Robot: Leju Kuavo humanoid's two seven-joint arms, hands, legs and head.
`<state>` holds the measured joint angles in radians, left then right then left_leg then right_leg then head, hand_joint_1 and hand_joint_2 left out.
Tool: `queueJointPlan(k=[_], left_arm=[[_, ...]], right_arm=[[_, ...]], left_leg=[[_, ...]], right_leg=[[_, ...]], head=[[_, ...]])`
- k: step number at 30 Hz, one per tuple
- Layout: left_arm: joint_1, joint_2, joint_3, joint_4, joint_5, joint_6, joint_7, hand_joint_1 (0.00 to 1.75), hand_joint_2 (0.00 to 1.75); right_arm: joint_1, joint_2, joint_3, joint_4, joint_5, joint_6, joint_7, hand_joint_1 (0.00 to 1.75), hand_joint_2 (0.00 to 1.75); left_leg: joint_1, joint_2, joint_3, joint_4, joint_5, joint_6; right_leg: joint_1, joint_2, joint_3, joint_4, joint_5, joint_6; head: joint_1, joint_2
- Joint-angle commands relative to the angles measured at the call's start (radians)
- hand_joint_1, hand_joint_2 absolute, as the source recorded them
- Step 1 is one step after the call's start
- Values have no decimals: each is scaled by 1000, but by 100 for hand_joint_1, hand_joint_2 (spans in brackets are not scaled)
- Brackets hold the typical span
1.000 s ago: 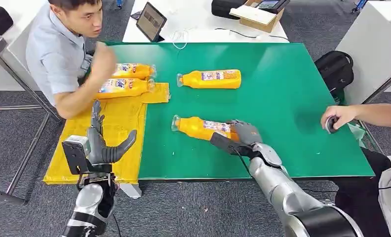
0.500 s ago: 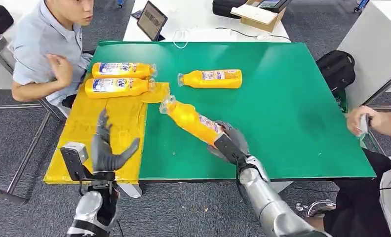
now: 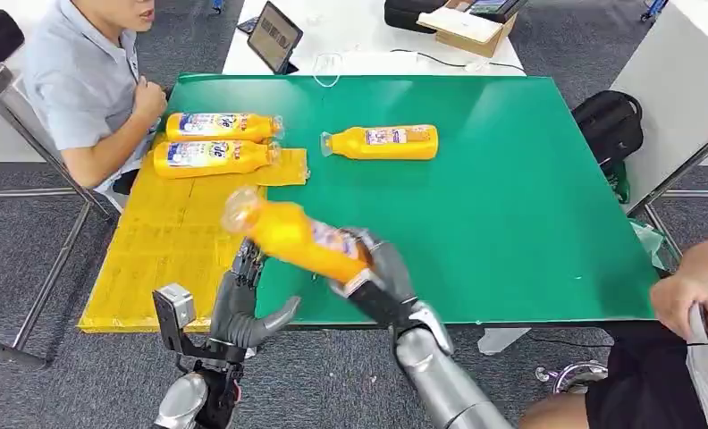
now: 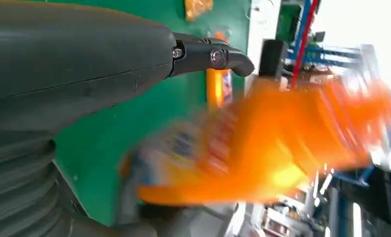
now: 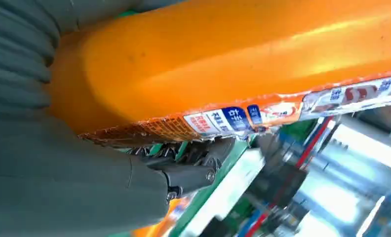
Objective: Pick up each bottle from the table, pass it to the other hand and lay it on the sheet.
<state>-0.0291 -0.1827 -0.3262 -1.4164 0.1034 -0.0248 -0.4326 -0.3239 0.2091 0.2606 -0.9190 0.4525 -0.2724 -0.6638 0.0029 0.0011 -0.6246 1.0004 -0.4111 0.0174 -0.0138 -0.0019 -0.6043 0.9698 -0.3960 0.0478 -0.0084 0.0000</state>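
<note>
While your right hand [image 3: 377,273] grips the orange bottle [image 3: 292,234] in the head view, lifted over the green table [image 3: 511,197] edge near the yellow sheet [image 3: 172,241], your left hand [image 3: 243,304] waits below, fingers spread, holding nothing. Bottle looks blurred; a hurried pass could drop it. Two bottles [image 3: 212,141] lie on the sheet, one bottle [image 3: 382,142] on the table. Grey carpet, person seated left. Left wrist: bottle [image 4: 282,143] smeared beside thumb [image 4: 211,54]. Right wrist: fingers [image 5: 183,173] wrap the bottle [image 5: 233,54] firmly.
</note>
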Motion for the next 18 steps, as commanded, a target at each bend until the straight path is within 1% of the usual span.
queueJointPlan(k=[1,2,3,4,6,7,8,9,10,11,12,13,14,16,17,18], left_arm=[[-44,12,-47,-12,39,-7,6,0,175],[-49,15,-53,-13,48,1,9,0,175],[-54,18,-60,-12,54,7,11,0,175],[-57,18,-62,-10,56,8,13,0,175],[-62,18,-66,0,60,11,25,0,175],[-62,18,-66,0,60,11,25,0,175],[-68,19,-74,10,73,9,35,0,175],[-74,23,-84,18,84,3,47,0,175],[-81,26,-93,31,88,0,62,0,175],[-90,28,-105,46,87,1,69,0,175],[-94,26,-107,55,101,-7,79,0,175],[-95,26,-107,58,105,-9,82,0,175],[-95,26,-107,58,105,-9,82,0,175],[-95,26,-107,58,105,-9,82,0,175],[-95,26,-107,58,105,-9,82,0,175],[-95,26,-107,58,105,-9,82,0,175]], right_arm=[[-25,47,196,167,20,-55,-34,173,175],[-16,50,230,156,-13,-43,-34,171,175],[-14,50,262,152,-30,-57,-34,175,175],[-12,53,272,153,-31,-69,-34,175,175],[-13,58,291,154,-27,-88,-34,175,175],[-13,58,291,154,-27,-88,-34,175,175],[-18,52,317,145,-44,-102,-34,171,175],[-22,48,337,138,-62,-113,-34,175,175],[-28,50,344,139,-73,-120,-34,173,175],[-35,49,355,138,-83,-137,-34,173,175],[-44,52,357,148,-81,-136,-34,173,175],[-46,53,357,149,-82,-135,-34,171,175],[-46,53,357,149,-82,-135,-34,171,175],[-46,53,357,149,-82,-135,-34,171,175],[-46,53,357,149,-82,-135,-34,171,175],[-46,53,357,149,-82,-135,-34,171,175]], left_leg=[[1,1,3,0,-1,-1],[1,0,5,0,-2,-1],[1,0,4,0,-2,-1],[1,0,6,0,-3,-1],[0,0,4,0,-1,-1],[1,0,5,0,-2,-1],[0,-2,3,0,-1,-1],[0,-2,2,0,-1,-1],[1,-1,4,0,-2,-1],[0,0,2,0,-1,-1],[1,-1,5,0,-2,-1],[0,-1,2,0,0,-1],[0,-2,4,0,-1,-1],[0,-1,2,-1,-1,-1],[0,0,5,0,-2,-1],[0,0,2,0,-1,-1]], right_leg=[[1,1,3,-1,-1,-1],[1,0,5,0,-2,-2],[1,0,4,-1,-1,-1],[1,1,6,0,-3,-2],[0,1,3,0,-1,-2],[1,0,5,0,-2,-2],[0,-2,4,0,-2,-2],[0,-1,3,0,-1,-1],[1,0,4,0,-2,-2],[0,0,2,0,-1,-1],[1,0,5,0,-2,-2],[0,-1,2,0,-1,-1],[0,-2,5,0,-2,-2],[0,0,2,0,-1,-1],[0,0,5,0,-2,-2],[0,0,2,0,-1,-1]], head=[[0,0],[0,0],[0,0],[0,0],[0,0],[0,0],[0,0],[0,0],[0,0],[0,0],[0,0],[0,0],[0,0],[0,0],[0,0],[0,0]])
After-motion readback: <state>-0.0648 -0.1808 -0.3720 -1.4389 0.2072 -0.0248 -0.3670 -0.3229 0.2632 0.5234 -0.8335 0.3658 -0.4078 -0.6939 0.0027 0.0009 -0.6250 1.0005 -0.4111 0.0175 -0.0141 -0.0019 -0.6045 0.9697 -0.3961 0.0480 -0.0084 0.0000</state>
